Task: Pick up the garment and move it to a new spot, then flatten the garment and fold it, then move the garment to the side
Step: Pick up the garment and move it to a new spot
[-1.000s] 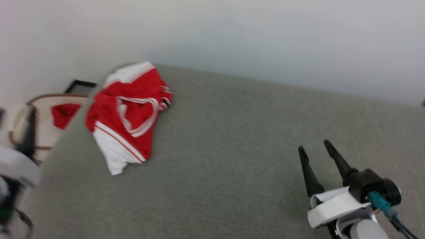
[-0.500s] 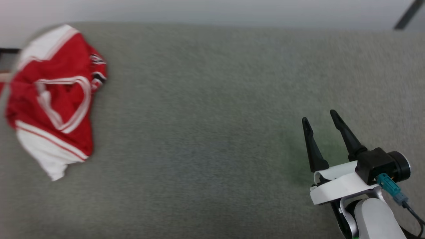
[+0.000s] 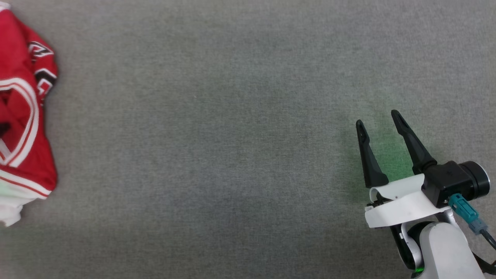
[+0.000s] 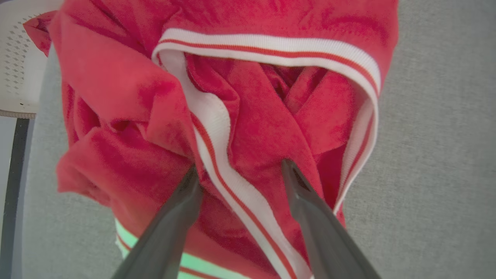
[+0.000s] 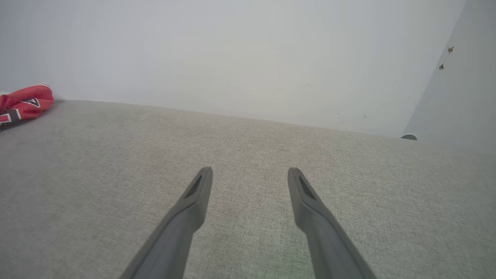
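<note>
Left jaws gape downward just over the garment (image 4: 248,97); right jaws gape nearly level, low above upholstery (image 3: 232,135).

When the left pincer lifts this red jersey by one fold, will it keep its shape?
Probably not: the jersey lies crumpled in soft folds, so it should sag and unfurl. It looks thin, likely light. The ribbed trim inside the left pincer may grip better.

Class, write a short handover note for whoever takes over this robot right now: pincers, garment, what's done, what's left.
Left pincer: open, fingers astride the striped trim of the garment, nothing gripped.
Right pincer: open, empty, over the bare grey surface.
Garment: crumpled on the robot's left.
Done: nothing yet.
Left: lift, move, flatten, fold, set aside.
</note>
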Motion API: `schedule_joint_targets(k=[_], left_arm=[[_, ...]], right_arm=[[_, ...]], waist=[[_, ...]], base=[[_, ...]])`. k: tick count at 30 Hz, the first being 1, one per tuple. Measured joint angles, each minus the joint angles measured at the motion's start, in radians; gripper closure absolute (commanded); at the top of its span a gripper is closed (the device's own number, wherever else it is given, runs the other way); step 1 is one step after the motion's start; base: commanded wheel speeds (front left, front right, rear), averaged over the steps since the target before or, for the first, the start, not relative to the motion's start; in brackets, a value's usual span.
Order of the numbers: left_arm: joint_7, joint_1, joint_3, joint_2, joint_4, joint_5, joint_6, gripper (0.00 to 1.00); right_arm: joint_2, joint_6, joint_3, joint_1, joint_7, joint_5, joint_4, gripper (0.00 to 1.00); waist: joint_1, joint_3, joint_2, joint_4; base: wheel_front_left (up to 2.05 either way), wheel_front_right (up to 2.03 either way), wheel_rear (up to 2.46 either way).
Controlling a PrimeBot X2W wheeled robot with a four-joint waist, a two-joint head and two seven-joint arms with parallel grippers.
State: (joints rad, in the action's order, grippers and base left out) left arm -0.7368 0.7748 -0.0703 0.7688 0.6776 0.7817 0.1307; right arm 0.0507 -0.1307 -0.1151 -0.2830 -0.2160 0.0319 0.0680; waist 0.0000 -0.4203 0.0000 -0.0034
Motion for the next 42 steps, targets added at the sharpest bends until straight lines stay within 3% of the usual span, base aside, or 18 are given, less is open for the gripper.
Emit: schedule_joint_targets(k=[10, 12, 13, 14, 15, 16, 26, 37, 42], left_arm=[[0.036, 0.049, -0.048, -0.024, 0.154, 0.038, 0.000, 0.03], [0.042, 0.059, -0.058, -0.025, 0.181, 0.040, 0.000, 0.21], [0.047, 0.061, -0.064, -0.025, 0.191, 0.043, 0.000, 0.49], [0.053, 0.063, -0.067, -0.026, 0.204, 0.046, 0.000, 0.58], [0.062, 0.066, -0.074, -0.028, 0.212, 0.048, 0.000, 0.82], [0.075, 0.066, -0.079, -0.031, 0.219, 0.050, 0.000, 1.00], [0.191, 0.083, -0.144, 0.012, 0.204, 0.053, 0.001, 1.00], [0.411, 0.131, -0.203, 0.091, 0.058, -0.003, 0.001, 1.00], [0.461, 0.162, -0.224, 0.119, -0.030, -0.017, 0.001, 1.00]], right_arm=[[0.000, 0.000, -0.010, 0.000, 0.041, 0.000, -0.052, 0.00], [0.000, 0.000, -0.011, 0.000, 0.045, 0.000, -0.056, 0.00], [0.000, 0.000, -0.012, 0.000, 0.050, 0.000, -0.056, 0.00], [0.000, 0.000, -0.013, 0.000, 0.050, 0.001, -0.057, 0.00], [0.000, 0.000, -0.014, 0.000, 0.051, 0.001, -0.057, 0.00], [0.000, 0.000, -0.014, 0.000, 0.054, 0.003, -0.058, 0.00], [0.000, 0.000, -0.005, 0.020, 0.053, 0.020, -0.024, 0.00], [0.000, 0.000, -0.009, 0.068, 0.036, 0.064, 0.054, 0.00], [-0.001, 0.000, -0.014, 0.080, 0.030, 0.085, 0.075, 0.00]], waist=[[0.0000, -0.036, 0.0000, -0.027], [0.0000, -0.036, 0.0000, -0.028], [0.0000, -0.034, 0.0000, -0.028], [0.0000, -0.033, 0.0000, -0.028], [0.0000, -0.031, 0.0000, -0.028], [0.0000, -0.028, 0.0000, -0.027], [-0.0001, 0.047, 0.0000, -0.001], [0.0000, 0.194, 0.0000, 0.041], [0.0000, 0.267, 0.0000, 0.059]], base=[[0.00, 0.00, 0.00], [0.00, 0.00, 0.00], [0.00, 0.00, 0.00], [0.00, 0.00, 0.00], [0.00, 0.00, 0.00], [0.00, 0.00, 0.00], [0.00, 0.00, 0.00], [0.00, 0.00, 0.00], [0.00, 0.00, 0.00]])
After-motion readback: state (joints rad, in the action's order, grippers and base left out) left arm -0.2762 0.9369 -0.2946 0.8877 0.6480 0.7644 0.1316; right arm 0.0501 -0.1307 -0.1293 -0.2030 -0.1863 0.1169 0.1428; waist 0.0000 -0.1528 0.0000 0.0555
